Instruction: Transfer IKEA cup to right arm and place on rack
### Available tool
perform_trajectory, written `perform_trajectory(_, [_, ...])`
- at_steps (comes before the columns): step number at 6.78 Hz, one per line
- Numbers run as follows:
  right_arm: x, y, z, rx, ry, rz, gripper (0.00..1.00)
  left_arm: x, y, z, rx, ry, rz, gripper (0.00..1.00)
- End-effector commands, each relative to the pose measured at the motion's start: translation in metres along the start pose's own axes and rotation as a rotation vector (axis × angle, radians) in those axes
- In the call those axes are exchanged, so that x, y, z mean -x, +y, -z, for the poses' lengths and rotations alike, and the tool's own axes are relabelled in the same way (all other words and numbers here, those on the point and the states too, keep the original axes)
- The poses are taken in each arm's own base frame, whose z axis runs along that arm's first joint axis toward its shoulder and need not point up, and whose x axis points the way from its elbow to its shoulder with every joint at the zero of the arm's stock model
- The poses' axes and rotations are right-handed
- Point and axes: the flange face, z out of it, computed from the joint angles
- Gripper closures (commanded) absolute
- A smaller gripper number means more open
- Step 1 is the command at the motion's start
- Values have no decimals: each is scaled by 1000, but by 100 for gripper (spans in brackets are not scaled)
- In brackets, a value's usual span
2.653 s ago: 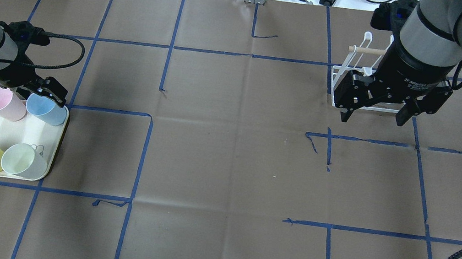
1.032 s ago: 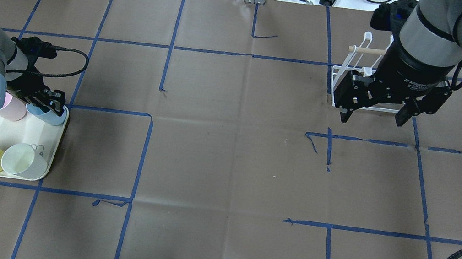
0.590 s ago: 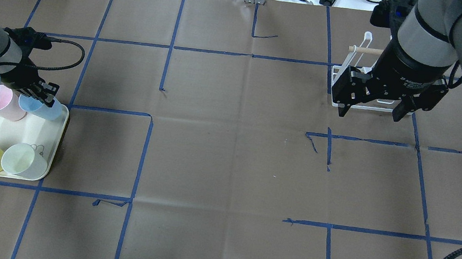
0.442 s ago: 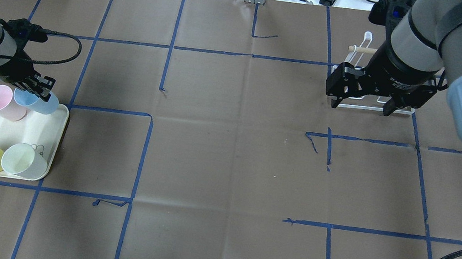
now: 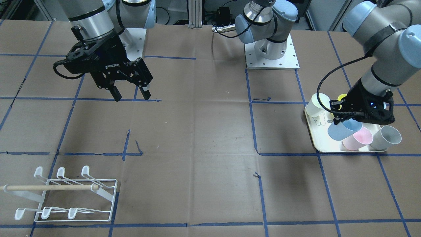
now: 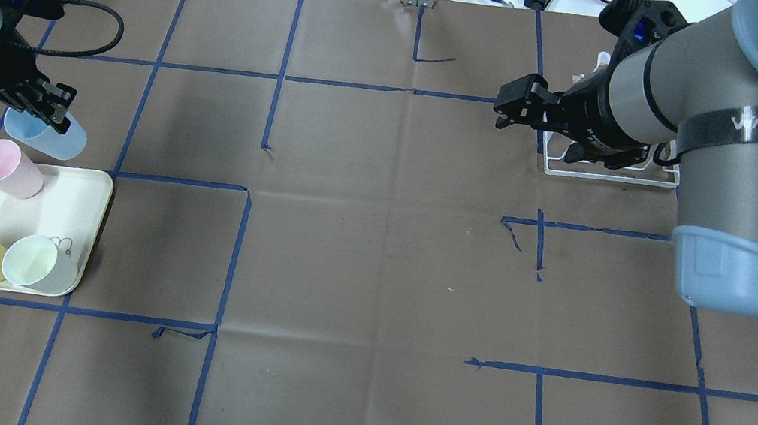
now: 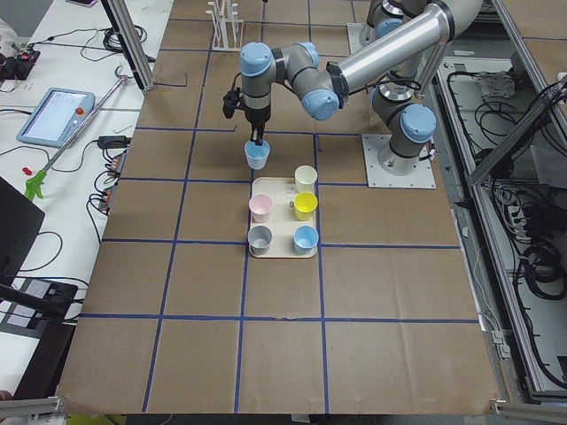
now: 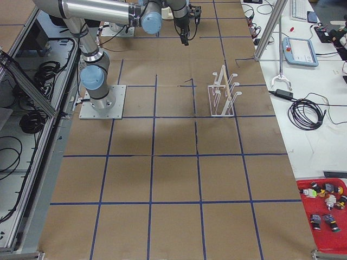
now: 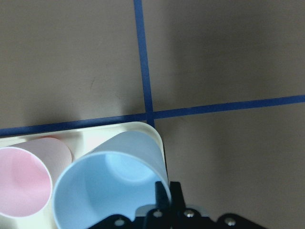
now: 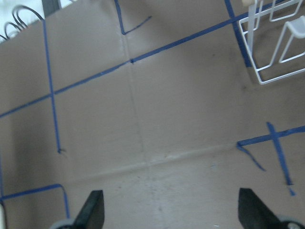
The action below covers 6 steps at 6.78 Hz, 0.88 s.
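From the front, the left gripper (image 5: 342, 119) was clamped on the rim of the light blue cup (image 5: 342, 131), held in the air over the cream tray (image 5: 317, 144), with the pink cup (image 5: 357, 138) just beside it. The right gripper (image 5: 131, 94) hung wide open and empty, the rack (image 5: 65, 194) well apart from it. In the left wrist view, one finger (image 9: 167, 198) sat inside the cup's rim. In the right wrist view, only the brown paper (image 10: 167, 119) lay between the spread jaws.
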Motion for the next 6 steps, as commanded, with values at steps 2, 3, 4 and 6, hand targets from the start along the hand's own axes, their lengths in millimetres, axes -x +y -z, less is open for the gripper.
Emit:
perform_trajectory(2, [10,30,-4,-78,-382,-315,0,-21,-45,59,-90,108,-49,100])
perform_trajectory(3, [1,49,-11,-115,-473,-380,0,-35,-53,64,-188,255,-70,100])
perform_trajectory(4, [-5,63,-12,-149,-534,-440,0,-45,-58,66,-263,350,-103,100])
perform_trajectory(6, [-5,67,-6,-159,-589,-547,1,-68,-76,68,-545,558,-193,100])
